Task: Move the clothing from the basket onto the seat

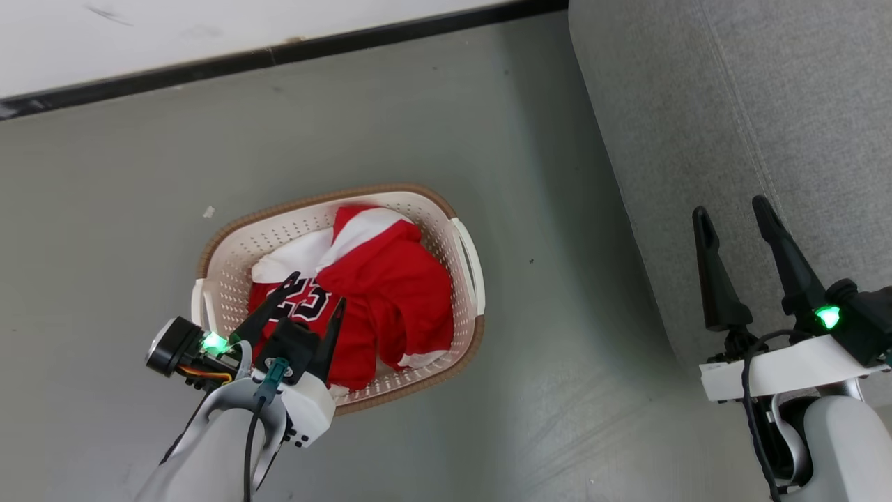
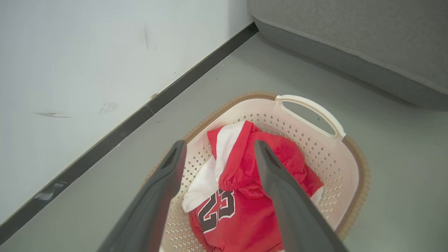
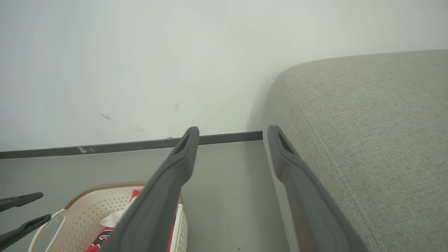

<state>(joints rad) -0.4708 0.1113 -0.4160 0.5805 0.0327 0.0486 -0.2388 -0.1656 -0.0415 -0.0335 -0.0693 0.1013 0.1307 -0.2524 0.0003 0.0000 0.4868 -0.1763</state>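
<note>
— Where is the clothing (image 1: pixel 390 293)?

— All of it lies in the basket (image 1: pixel 230 279), a red heap with white trim. The jersey (image 1: pixel 306 301) is on the side nearest me, its black 23 facing up, and the other red piece is bunched beside and partly over it.

— And the basket?

— It stands on the grey floor (image 1: pixel 348 118), near the wall (image 1: pixel 139 35) and apart from the seat (image 1: pixel 732 104), which is off to my right.

— What is your left gripper (image 1: pixel 317 289) doing?

— It hangs over the near-left part of the basket, above the 23. Its two fingers are spread wide and nothing is between them. From my wrist I see them framing the red bundle, but I cannot tell whether the tips touch the cloth.

— And the right gripper (image 1: pixel 730 208)?

— It is held over the edge of the seat, well away from the basket. Its fingers are spread wide too, and it grips nothing.
</note>
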